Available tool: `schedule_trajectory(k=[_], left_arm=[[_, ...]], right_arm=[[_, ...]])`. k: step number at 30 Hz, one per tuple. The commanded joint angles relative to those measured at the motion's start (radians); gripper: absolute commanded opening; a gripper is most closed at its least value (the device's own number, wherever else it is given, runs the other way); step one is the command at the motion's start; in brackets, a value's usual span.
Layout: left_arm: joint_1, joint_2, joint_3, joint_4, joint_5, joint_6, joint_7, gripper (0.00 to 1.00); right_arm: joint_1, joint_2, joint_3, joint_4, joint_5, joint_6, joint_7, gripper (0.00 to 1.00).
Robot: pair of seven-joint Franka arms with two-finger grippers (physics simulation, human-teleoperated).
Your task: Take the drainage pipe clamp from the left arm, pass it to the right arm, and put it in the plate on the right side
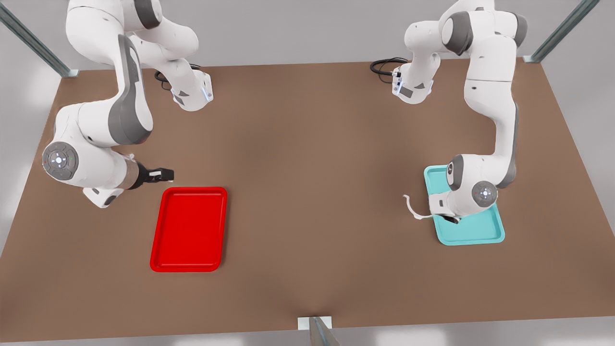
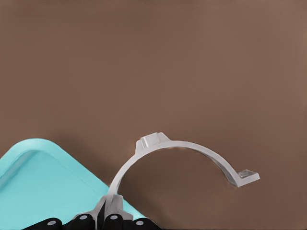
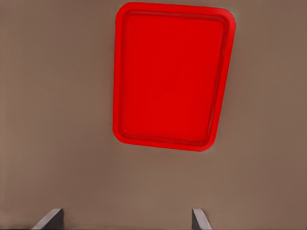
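Two trays: teal tray [image 1: 473, 235] under clamp-gripping left hand [image 1: 449, 218]; right hand [image 1: 166, 174] spread beside plate [image 1: 188, 229]

A teal tray [image 1: 473, 235] with rounded corners and a low rim lies flat on the brown table [image 1: 307, 158], while black cables [image 1: 384, 65] coil at the table's far edge and grey metal struts [image 1: 33, 41] rise at its corners.

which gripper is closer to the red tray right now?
Right. The right gripper hangs open just off a corner of the red tray. The left gripper is across the table over the teal tray, shut on the clamp.
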Motion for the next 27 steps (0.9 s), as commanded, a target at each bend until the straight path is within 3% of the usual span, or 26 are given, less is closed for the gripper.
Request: schedule_trajectory(k=[1,4,7,10,12,18,27], left_arm=[[-0.017,-0.001,-0.03,0.008,-0.004,-0.037,-0.344,0.21],[-0.02,0.014,-0.134,0.044,0.001,-0.037,-0.554,0.21],[-0.074,0.057,-0.17,0.12,-0.002,-0.036,-0.698,0.21],[-0.138,0.095,-0.173,0.191,0.001,-0.037,-0.838,0.21],[-0.177,0.117,-0.174,0.232,-0.002,-0.039,-0.916,0.21],[-0.246,0.164,-0.188,0.323,-0.004,-0.057,-1.097,0.21],[-0.322,0.232,-0.19,0.429,-0.017,-0.065,-1.223,0.21]], right_arm=[[0.032,0.061,0.002,0.003,0.178,0.142,-0.298,1.0],[0.158,0.069,0.008,-0.114,0.186,0.403,-0.398,1.0],[0.193,0.059,0.008,-0.283,0.274,0.643,-0.825,1.0],[0.205,0.088,0.006,-0.295,0.259,0.821,-1.271,1.0],[0.231,0.108,0.006,-0.295,0.259,0.908,-1.394,1.0],[0.31,0.167,0.009,-0.323,0.297,1.086,-1.402,1.0],[0.408,0.221,0.009,-0.324,0.455,1.184,-1.402,1.0]])
